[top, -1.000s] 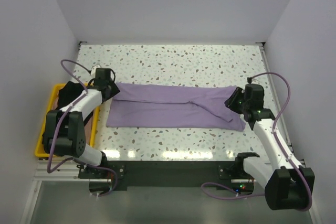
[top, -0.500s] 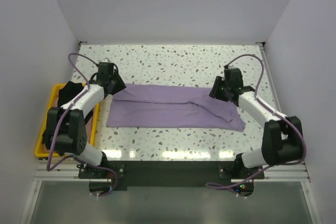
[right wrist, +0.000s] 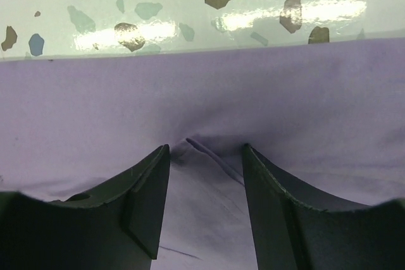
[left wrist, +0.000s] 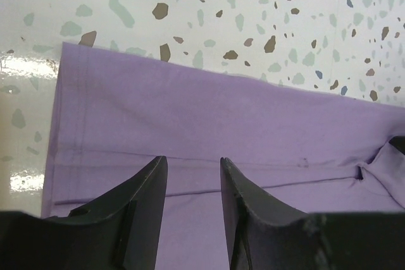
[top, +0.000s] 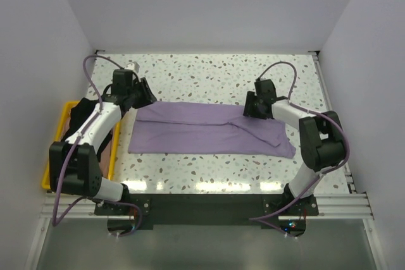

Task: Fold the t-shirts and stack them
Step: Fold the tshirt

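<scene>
The lavender t-shirt point(top: 209, 129) lies folded into a long band on the table point(top: 215, 71). The left claw point(top: 145, 93) hovers released over the shirt's far left corner. The right claw point(top: 250, 109) hangs released over its far edge, nearer the right end. Left of it, a black t-shirt point(top: 79, 115) sits in a yellow crate point(top: 49, 169).

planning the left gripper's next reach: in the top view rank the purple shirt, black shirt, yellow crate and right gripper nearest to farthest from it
From the left gripper:
1. purple shirt, right beside it, at the shirt's far left corner.
2. black shirt and yellow crate, at the left side; the shirt lies in the crate, so too close to call.
3. right gripper, across the purple shirt on the right.
</scene>
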Tool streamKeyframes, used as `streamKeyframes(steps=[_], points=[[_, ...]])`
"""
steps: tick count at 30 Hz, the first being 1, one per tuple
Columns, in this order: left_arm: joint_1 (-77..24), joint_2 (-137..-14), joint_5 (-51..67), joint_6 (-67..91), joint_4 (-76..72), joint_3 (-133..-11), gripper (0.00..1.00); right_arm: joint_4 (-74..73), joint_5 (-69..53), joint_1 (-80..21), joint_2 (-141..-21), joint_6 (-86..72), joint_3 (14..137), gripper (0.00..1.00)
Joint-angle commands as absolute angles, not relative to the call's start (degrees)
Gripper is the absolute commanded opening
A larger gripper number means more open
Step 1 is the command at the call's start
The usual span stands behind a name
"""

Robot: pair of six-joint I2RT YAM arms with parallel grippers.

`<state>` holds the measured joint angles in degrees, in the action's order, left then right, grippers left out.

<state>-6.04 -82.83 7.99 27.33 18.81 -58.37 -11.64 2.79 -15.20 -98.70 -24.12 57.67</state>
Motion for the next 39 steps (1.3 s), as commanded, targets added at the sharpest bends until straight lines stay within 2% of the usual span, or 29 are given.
streamKeyframes(steps=[1,4,7,18,32,39], points=[[-6.24,-80.77,9.85,25.05,17.32,-57.48,0.44,-8.18,4.74,-17.31,-99.05,-23.29,59.94,0.53],[-6.15,-80.86,9.23,25.40,16.97,-56.69,0.44,-7.82,4.83,-18.01,-99.05,-23.99,59.15,0.52],[-6.06,-81.04,9.14,25.31,17.23,-56.95,0.44,-7.38,4.75,-18.54,-98.44,-24.78,57.84,0.46],[-6.06,-81.04,8.79,25.05,17.49,-56.60,0.44,-6.51,2.11,-18.72,-93.96,-26.80,53.35,0.10],[-6.06,-81.12,8.61,25.05,17.84,-56.08,0.44,-4.05,0.09,-21.62,-82.27,-31.90,43.16,0.09],[-6.15,-81.21,8.79,24.96,17.75,-55.99,0.44,-1.41,1.75,-26.53,-78.85,-34.89,37.37,0.11]])
